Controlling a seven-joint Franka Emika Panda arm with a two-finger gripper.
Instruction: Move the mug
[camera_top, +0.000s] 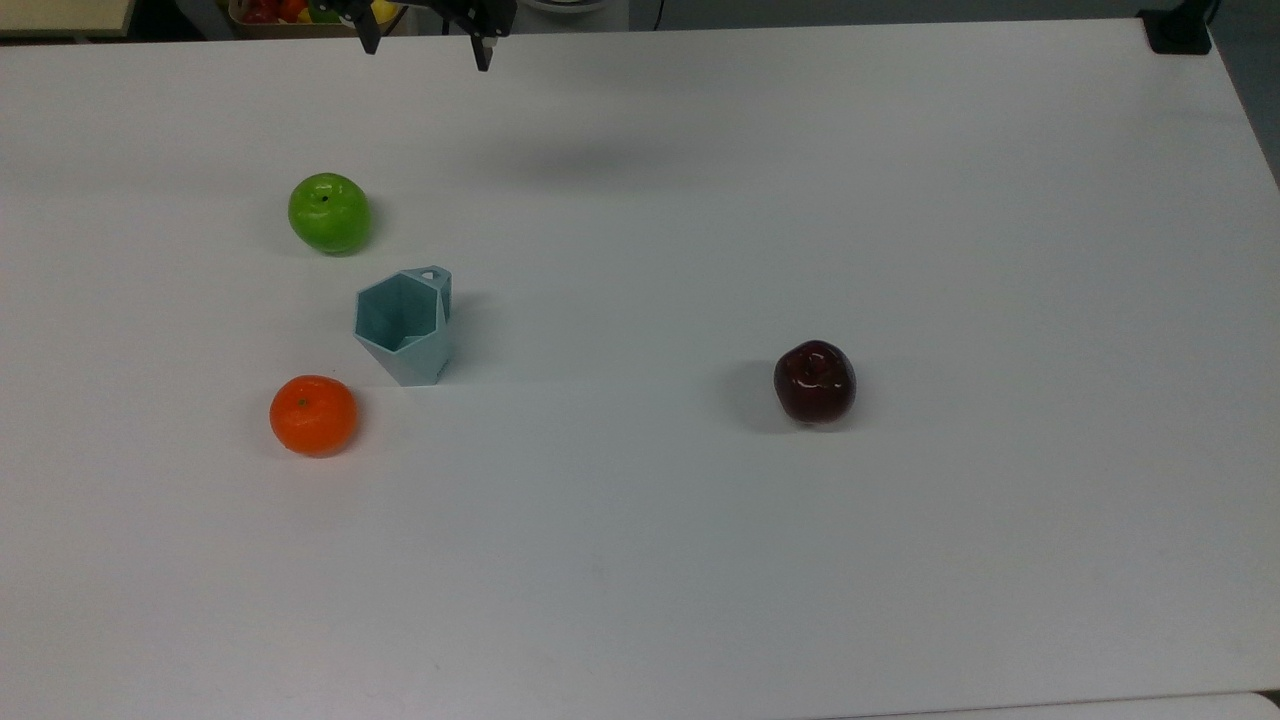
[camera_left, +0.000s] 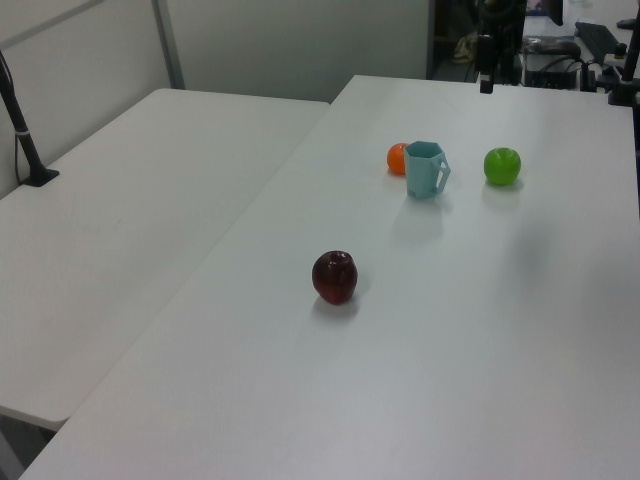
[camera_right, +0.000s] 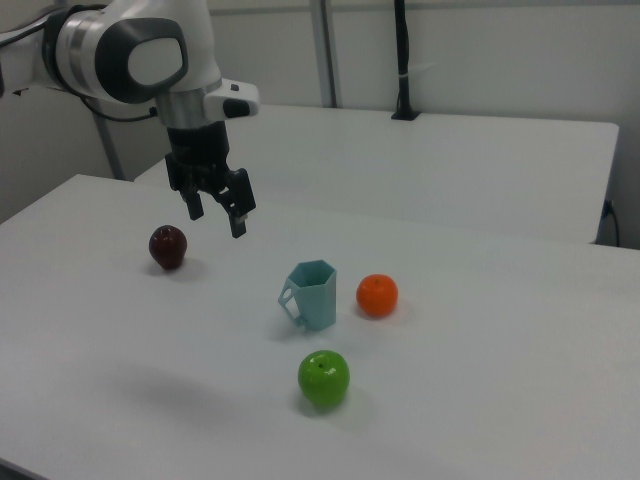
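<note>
table: white tabletop (camera_top: 900, 560), wide and flat; in the top view the far edge runs along 12 o'clock and the near edge along 6 o'clock, both well away from the mug.
arm: franka arm (camera_right: 140, 55) hangs high over the table, wrist pointing down.
gripper: gripper (camera_right: 214, 213) empty, fingers spread apart, well above the surface and apart from everything.
mug: pale teal faceted mug (camera_top: 405, 328) stands upright, mouth open to the top, small loop handle at its 12 o'clock in the top view.
fruits: green apple (camera_top: 329, 212) near the mug's 11 o'clock, orange (camera_top: 313, 414) near its 7 o'clock, dark red apple (camera_top: 815, 381) well apart at 3 o'clock.
step: approach, as i judge it; no grasp yet.
next move: likely descend over the rim or handle, jaws straddling one wall.
open room: broad bare stretch toward 3 and 5 o'clock; 9 o'clock side is crowded by fruit.
</note>
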